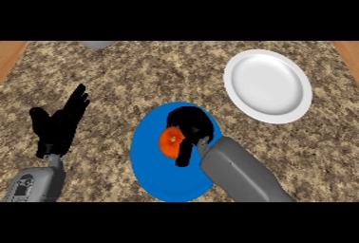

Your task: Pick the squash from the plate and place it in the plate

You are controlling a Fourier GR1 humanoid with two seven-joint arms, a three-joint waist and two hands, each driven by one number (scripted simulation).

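An orange squash (170, 140) lies on the blue plate (151, 166) at the centre of the head view. My right hand (191, 124) is over that plate with its fingers and thumb curled round the squash, hiding part of it. A white plate (269, 85) with nothing on it sits at the upper right, apart from the blue one. At the left my left hand (60, 124) rests open above the counter, fingers pointing up.
The speckled stone counter (133, 71) spreads around both plates. A grey object (98, 44) peeks in at the top edge, left of centre. Wooden strips (10, 54) border the counter at both upper corners.
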